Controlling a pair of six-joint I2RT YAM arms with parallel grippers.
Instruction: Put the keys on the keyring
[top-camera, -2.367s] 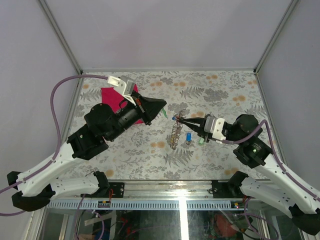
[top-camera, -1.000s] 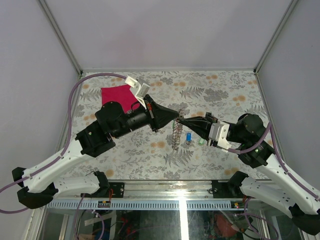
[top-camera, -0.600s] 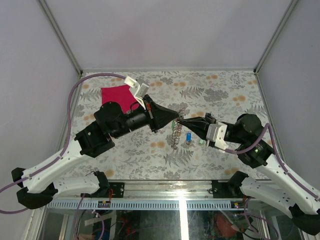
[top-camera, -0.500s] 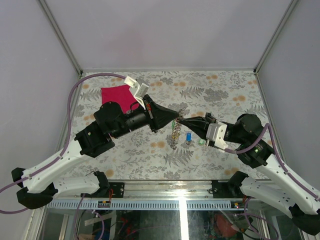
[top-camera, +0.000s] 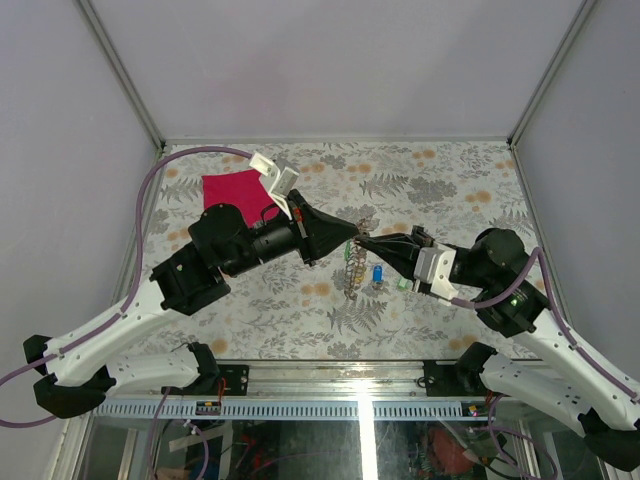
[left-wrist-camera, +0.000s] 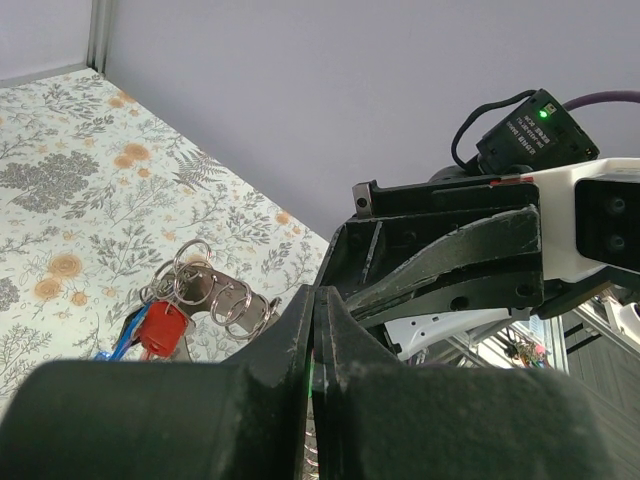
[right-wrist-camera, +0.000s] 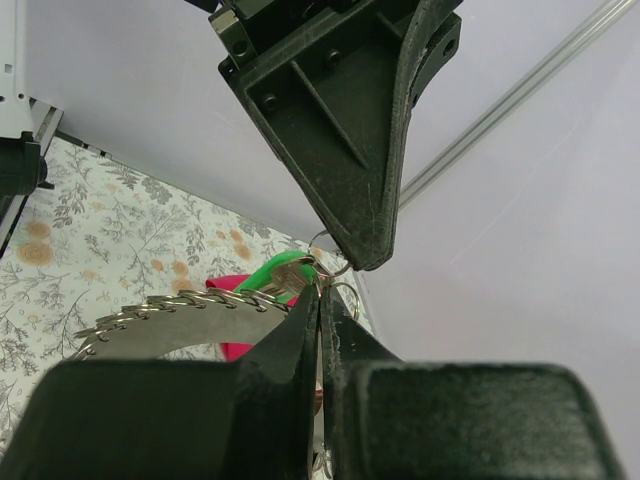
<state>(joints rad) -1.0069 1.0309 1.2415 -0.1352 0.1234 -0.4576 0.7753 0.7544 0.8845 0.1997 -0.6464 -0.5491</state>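
Note:
In the top view my left gripper and right gripper meet tip to tip above the table's middle. The grey jagged keyring runs out leftward from my right gripper, which is shut on its edge. The ring hangs below the tips as keyring. A green key with a small wire loop sits at the ring's top, pinched in my shut left gripper; only a green sliver shows between those jaws. A red key hangs among small rings on the keyring. A blue cylinder stands beside the ring.
A magenta cloth lies at the back left of the flowered table, partly under the left arm. A small green piece shows under the right wrist. Grey walls and metal posts close the sides and back.
Since the earliest frame my left arm has swung right, bringing the green key against the keyring held by my right gripper. Over the last second almost nothing has moved.

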